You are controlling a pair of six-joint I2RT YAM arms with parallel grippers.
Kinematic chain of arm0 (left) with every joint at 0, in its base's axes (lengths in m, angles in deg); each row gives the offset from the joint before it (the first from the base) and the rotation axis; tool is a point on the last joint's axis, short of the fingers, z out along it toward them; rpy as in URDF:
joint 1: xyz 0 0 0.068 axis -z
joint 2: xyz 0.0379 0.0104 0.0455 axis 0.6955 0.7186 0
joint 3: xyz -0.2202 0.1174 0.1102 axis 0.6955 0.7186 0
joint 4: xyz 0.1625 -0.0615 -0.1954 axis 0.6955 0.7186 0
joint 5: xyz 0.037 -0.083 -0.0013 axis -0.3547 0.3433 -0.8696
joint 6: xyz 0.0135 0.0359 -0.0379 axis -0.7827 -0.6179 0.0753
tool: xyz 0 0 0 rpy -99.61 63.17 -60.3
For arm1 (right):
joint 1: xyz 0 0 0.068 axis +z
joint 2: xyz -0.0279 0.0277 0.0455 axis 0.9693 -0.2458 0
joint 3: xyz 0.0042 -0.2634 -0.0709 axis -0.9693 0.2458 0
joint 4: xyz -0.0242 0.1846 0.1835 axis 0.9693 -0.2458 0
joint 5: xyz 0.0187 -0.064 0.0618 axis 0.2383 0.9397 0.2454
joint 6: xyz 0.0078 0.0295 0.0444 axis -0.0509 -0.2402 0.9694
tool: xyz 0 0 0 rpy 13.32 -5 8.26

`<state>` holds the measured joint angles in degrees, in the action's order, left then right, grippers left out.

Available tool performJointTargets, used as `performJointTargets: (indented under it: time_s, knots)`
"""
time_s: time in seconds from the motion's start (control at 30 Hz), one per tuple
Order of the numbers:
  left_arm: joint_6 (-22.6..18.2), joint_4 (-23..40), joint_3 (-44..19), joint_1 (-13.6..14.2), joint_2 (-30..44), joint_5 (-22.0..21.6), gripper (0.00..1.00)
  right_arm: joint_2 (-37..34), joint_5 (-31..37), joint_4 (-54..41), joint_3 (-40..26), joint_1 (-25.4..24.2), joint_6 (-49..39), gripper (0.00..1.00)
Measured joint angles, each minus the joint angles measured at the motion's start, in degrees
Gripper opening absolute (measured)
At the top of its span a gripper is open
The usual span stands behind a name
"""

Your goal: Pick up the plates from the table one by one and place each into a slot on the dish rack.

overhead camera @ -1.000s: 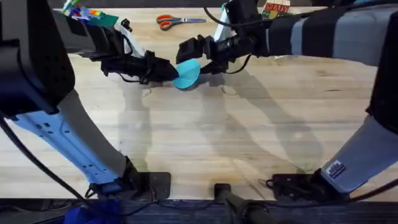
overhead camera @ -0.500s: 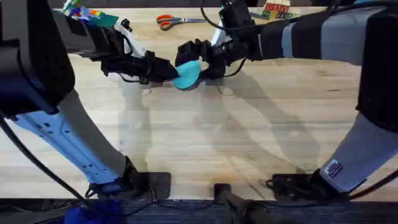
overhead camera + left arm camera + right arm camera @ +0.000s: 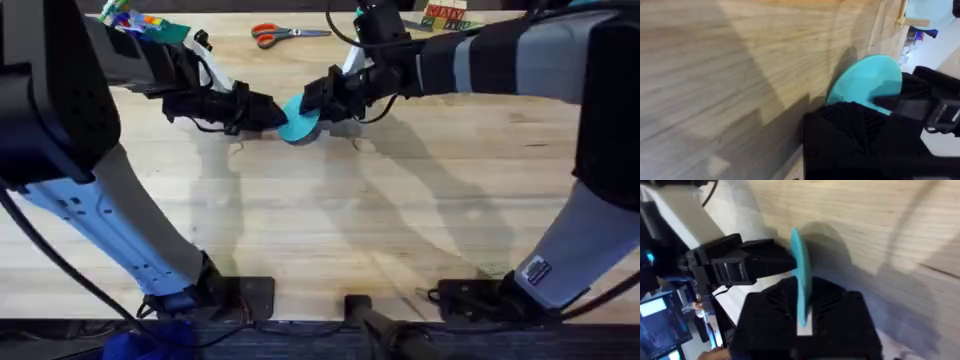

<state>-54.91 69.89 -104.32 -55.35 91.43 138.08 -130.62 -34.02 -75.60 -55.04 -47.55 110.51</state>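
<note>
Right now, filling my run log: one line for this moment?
teal plate | held on edge above table | left gripper and right gripper both gripping

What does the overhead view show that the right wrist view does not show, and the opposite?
Only the overhead view shows the orange-handled scissors at the far edge of the table, and both arm bases. Only the right wrist view shows the teal plate edge-on, standing between the right gripper's own fingers, with screens in the room behind. Both show the teal plate held between the two grippers, the left gripper at its other side, above the wooden tabletop.
</note>
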Motion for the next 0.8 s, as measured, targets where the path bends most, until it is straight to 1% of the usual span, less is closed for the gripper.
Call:
performJointTargets:
  time_s: [0.13,0.17,0.8]
  knots:
    - [0.0,-0.3,0.0,0.0,0.0,0.1,0.042,-0.1,0.4,0.1,0.0,-0.2,0.0,0.05]
    - [0.0,-0.4,0.0,0.0,0.0,0.1,0.042,-0.1,0.4,0.2,0.0,-0.2,0.0,0.038]
    - [0.0,-0.4,0.0,0.0,0.1,0.4,0.041,-0.1,0.2,0.3,0.0,-0.2,0.0,0.029]
